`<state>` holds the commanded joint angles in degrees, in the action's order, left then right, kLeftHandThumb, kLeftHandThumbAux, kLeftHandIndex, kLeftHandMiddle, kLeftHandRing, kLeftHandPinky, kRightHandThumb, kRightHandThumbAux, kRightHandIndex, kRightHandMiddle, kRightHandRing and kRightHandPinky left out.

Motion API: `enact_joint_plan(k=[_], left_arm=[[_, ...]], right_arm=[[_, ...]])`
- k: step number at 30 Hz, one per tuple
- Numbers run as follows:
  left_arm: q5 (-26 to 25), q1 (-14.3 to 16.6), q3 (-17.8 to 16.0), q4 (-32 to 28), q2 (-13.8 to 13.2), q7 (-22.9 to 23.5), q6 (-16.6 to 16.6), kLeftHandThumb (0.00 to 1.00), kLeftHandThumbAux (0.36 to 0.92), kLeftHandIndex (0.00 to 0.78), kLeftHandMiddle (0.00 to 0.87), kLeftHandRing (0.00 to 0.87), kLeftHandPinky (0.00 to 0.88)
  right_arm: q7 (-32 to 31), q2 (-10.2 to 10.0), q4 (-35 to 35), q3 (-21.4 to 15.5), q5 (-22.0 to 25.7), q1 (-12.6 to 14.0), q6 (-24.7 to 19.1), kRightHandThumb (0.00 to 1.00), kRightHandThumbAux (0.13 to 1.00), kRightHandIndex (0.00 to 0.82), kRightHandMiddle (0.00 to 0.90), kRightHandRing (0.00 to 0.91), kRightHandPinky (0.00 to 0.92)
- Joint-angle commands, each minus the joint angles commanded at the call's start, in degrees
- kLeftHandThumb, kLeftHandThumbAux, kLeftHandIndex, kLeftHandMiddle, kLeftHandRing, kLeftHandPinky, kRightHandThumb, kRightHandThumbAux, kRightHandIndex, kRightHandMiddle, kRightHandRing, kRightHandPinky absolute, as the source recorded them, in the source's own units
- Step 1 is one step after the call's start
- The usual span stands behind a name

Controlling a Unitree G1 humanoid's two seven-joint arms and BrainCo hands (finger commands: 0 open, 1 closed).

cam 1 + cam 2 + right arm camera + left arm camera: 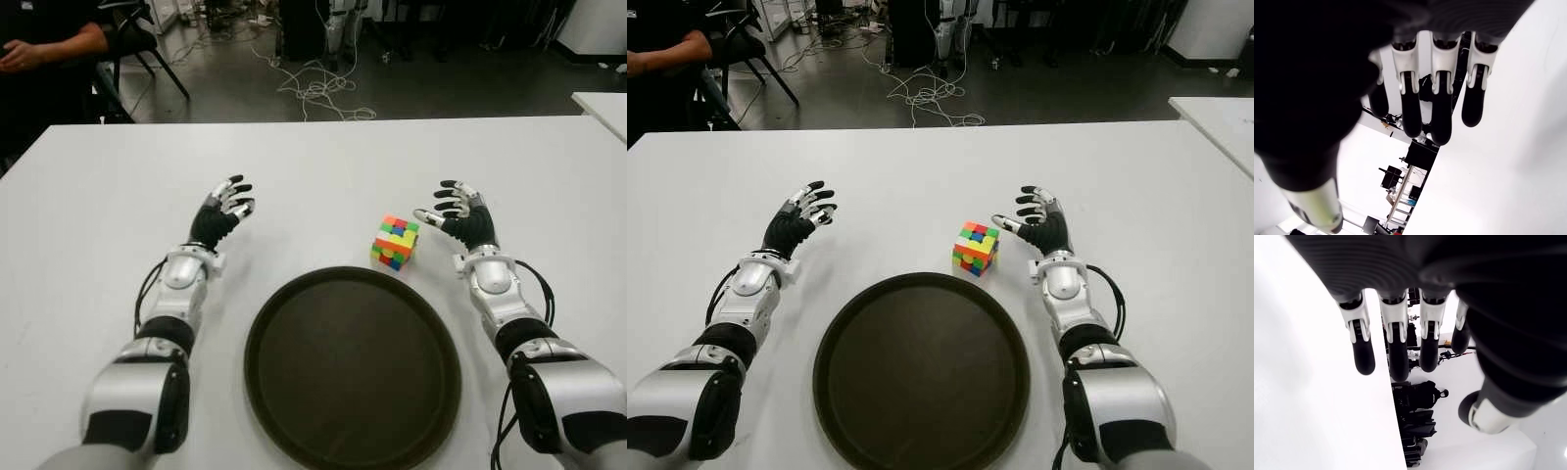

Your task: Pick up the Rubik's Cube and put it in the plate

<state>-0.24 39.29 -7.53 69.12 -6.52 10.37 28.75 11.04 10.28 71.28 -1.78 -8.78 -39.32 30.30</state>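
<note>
While the Rubik's Cube (395, 242) sits on the white bench (88, 225), just past the far rim of the round dark plate (353, 367), the right robot hand (461, 217) shows just to the cube's right, apart from it, with its fingers spread and its thumb pointing toward the cube, holding nothing. The left robot hand (224, 212) shows well to the left of the cube, past the plate's left side, its fingers also relaxed and empty. Beyond the bench's far left corner, a person's arm (49, 49) is visible.

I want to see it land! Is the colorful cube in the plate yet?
Not yet. The Rubik's Cube sits on the table just beyond the plate rim, empty.
</note>
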Motion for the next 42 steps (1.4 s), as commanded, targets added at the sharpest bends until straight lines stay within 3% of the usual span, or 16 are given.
enact_joint_plan(k=[6, 10, 14, 25, 33, 42], left_arm=[[0.06, -0.29, 0.04, -0.01, -0.06, -0.03, 0.09, 0.198, 0.69, 0.123, 0.193, 0.214, 0.231], [0.18, -0.21, 0.13, 0.13, -0.01, -0.09, 0.04, 0.196, 0.701, 0.124, 0.191, 0.213, 0.243], [0.25, -0.21, 0.21, 0.16, -0.01, -0.09, 0.0, 0.204, 0.708, 0.125, 0.191, 0.215, 0.249], [0.07, -0.12, 0.12, 0.18, 0.0, 0.33, -0.34, 0.216, 0.71, 0.129, 0.197, 0.222, 0.246], [-0.01, -0.01, -0.03, 0.28, -0.1, 0.36, -0.68, 0.227, 0.714, 0.129, 0.194, 0.218, 0.239], [-0.08, 0.1, -0.19, 0.23, -0.25, 0.24, -1.12, 0.242, 0.719, 0.128, 0.197, 0.22, 0.25]], right_arm=[[0.49, 0.17, -0.1, 0.16, -0.24, 0.15, 0.45, 0.066, 0.778, 0.261, 0.329, 0.338, 0.325], [1.44, 0.41, -0.83, 0.29, -0.44, -0.16, 0.81, 0.037, 0.781, 0.251, 0.322, 0.322, 0.251], [2.68, 0.67, -1.5, 0.62, -0.95, -0.43, 1.27, 0.019, 0.777, 0.246, 0.321, 0.32, 0.233], [10.75, 2.16, -4.2, 3.75, -6.41, -0.71, 3.31, 0.06, 0.8, 0.246, 0.315, 0.324, 0.301], [11.54, 2.84, -5.51, 5.31, -8.44, -1.53, 2.88, 0.072, 0.829, 0.258, 0.313, 0.313, 0.283], [10.46, 3.58, -6.43, 6.53, -9.52, -2.29, 3.26, 0.015, 0.811, 0.235, 0.287, 0.284, 0.25]])
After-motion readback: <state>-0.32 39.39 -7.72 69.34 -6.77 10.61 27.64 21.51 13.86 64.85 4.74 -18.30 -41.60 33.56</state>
